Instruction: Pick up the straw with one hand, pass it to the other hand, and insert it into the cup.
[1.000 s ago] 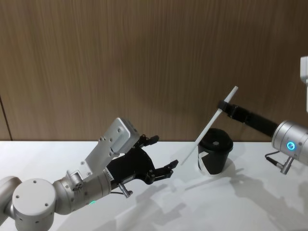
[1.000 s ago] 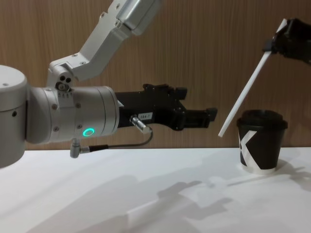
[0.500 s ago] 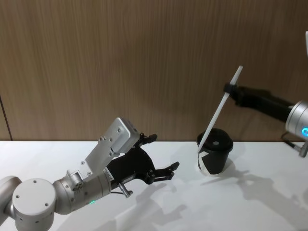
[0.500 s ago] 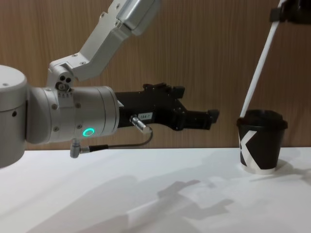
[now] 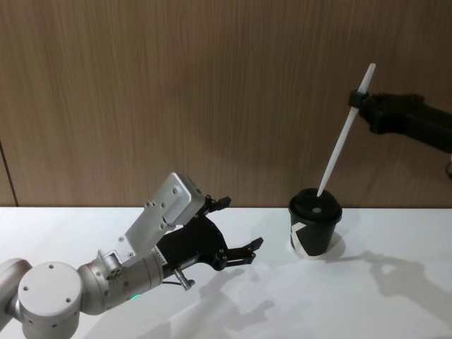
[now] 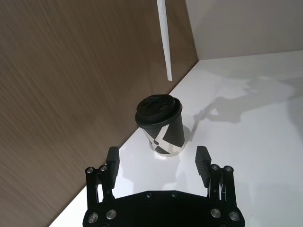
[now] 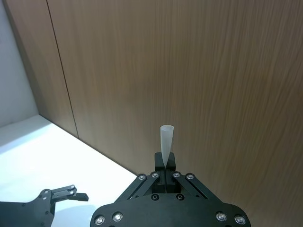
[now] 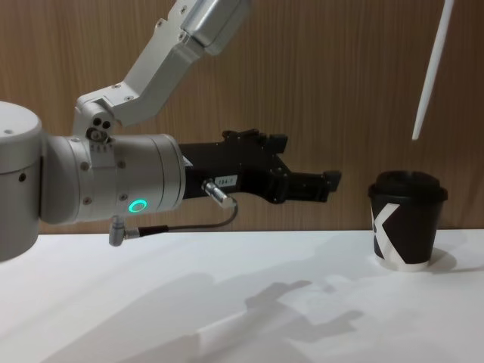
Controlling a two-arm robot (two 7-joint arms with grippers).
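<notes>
**Straw raised above the lid, ready for insertion**

Over the last second the right hand [image 5: 359,101], a small black blocky two-finger unit, has climbed toward the upper right of the head view; it has carried the long, thin white plastic straw [image 5: 344,134] up and swung it steeper; the lower tip, which had hung down by the left side of the cup, now sits above the lid. The left hand [image 5: 240,224], black with a large silver wrist and green ring, has not shifted; it waits at the lower left of centre, fingers spread wide with nothing between them.

The right hand is pinching the straw near its upper end; the right wrist view shows the fingers [image 7: 160,166] pressed onto the straw [image 7: 166,139]. The straw leans, top toward the upper right. In the chest view its tip hangs in clear air above the black paper cup [image 8: 403,227] with the white angular mark and domed black lid; they are not touching. The cup stands upright on the white desk [image 5: 282,304], right of centre.

The handover looks finished; the step in hand is the insertion, at the aligning stage. The next move calls for bringing the tip over the lid's small opening, tipping the straw closer to upright, then a slow straight descent; a tip landing off the hole could bend the straw or shove the light cup.
</notes>
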